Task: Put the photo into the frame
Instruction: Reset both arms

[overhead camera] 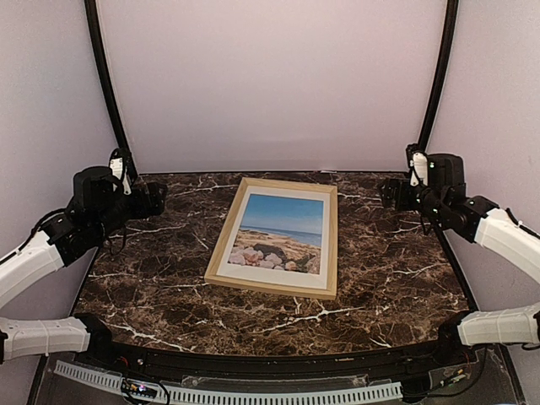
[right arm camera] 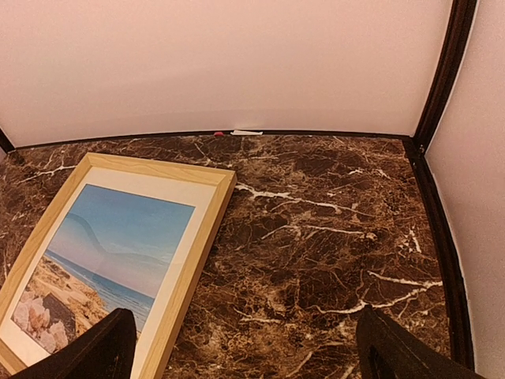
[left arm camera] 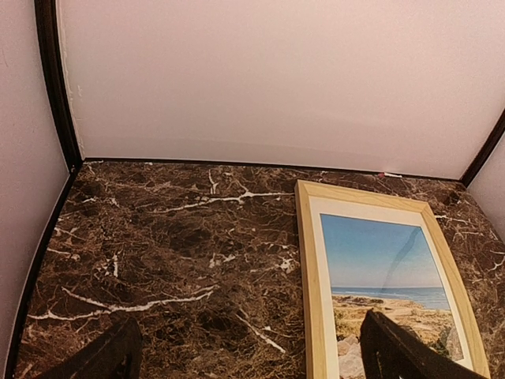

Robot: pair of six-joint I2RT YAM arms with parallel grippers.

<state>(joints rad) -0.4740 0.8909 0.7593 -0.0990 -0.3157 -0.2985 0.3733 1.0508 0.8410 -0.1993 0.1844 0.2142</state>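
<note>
Two grippers are in view and neither has hold of anything. The left gripper (overhead camera: 154, 197) stands with its jaws spread wide; in its own wrist view the two dark fingers (left arm camera: 106, 357) sit at opposite lower corners with bare tabletop between them. The right gripper (overhead camera: 390, 192) is spread just as wide, its fingers (right arm camera: 394, 347) likewise at the lower corners of its wrist view and closed on nothing.

The frame (overhead camera: 225, 229) lies flat on the dark marble table (overhead camera: 143, 278), between the two grippers and well apart from both. From the left gripper it lies ahead and to the right, and the right finger overlaps its lower part in that wrist view. From the right gripper it lies ahead and to the left, its nearer wooden rail (right arm camera: 197, 260) running on a slant toward the left finger. No finger touches it.

The photo (overhead camera: 280, 234) sits inside the frame, within a white mat border (overhead camera: 270, 276) that shows on all four sides between print and wood. Blue sky fills the upper part, with a strip of sea below it and pale rocks on sand at the bottom. The print looks square to the frame, with no edge lifted that I can make out. A faint curved reflection crosses the sky area in both wrist views (left arm camera: 398, 253) (right arm camera: 95, 237).

Both arms are held up at the table's two sides, the left gripper over the left edge and the right gripper over the right edge, each pointing inward toward the frame.
</note>
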